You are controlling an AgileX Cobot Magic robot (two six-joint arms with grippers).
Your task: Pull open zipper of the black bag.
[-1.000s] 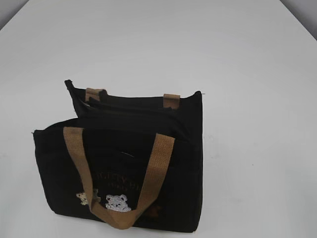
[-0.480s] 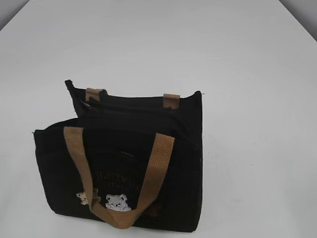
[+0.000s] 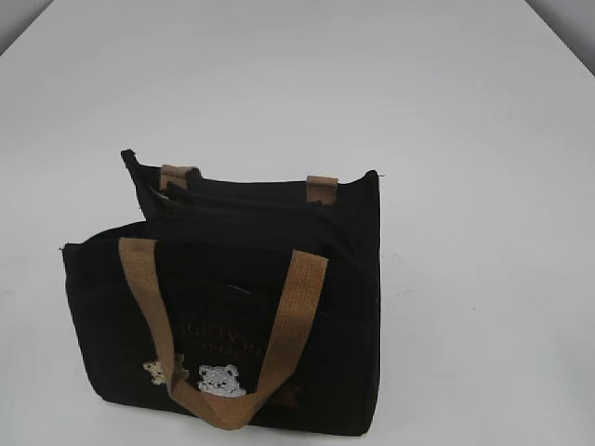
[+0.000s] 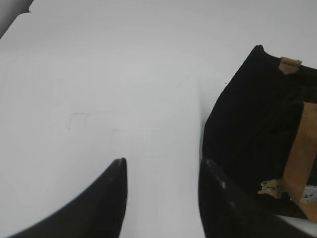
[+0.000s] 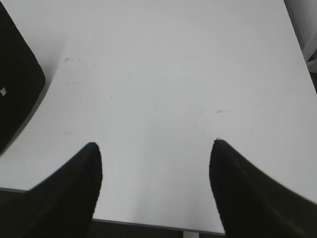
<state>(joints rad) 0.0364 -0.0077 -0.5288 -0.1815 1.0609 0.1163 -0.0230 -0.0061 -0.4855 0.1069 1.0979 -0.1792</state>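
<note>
The black bag [image 3: 223, 307] stands upright on the white table, its teddy bears [image 3: 221, 379] facing the exterior camera and a tan handle [image 3: 290, 316] hanging down its front. Its top [image 3: 242, 209] is a set of dark folds where the zipper cannot be made out, and no silver pull shows. No gripper appears in the exterior view. My left gripper [image 4: 163, 162] is open over bare table, with the bag [image 4: 247, 124] just right of its right finger. My right gripper [image 5: 156, 145] is open wide with nothing in it, and the bag [image 5: 15, 79] is at the far left.
The white table [image 3: 446, 111] spreads around the bag on all sides. In the right wrist view the table's near edge [image 5: 148, 224] runs just below the fingertips. A table corner [image 4: 20, 15] shows at the upper left of the left wrist view.
</note>
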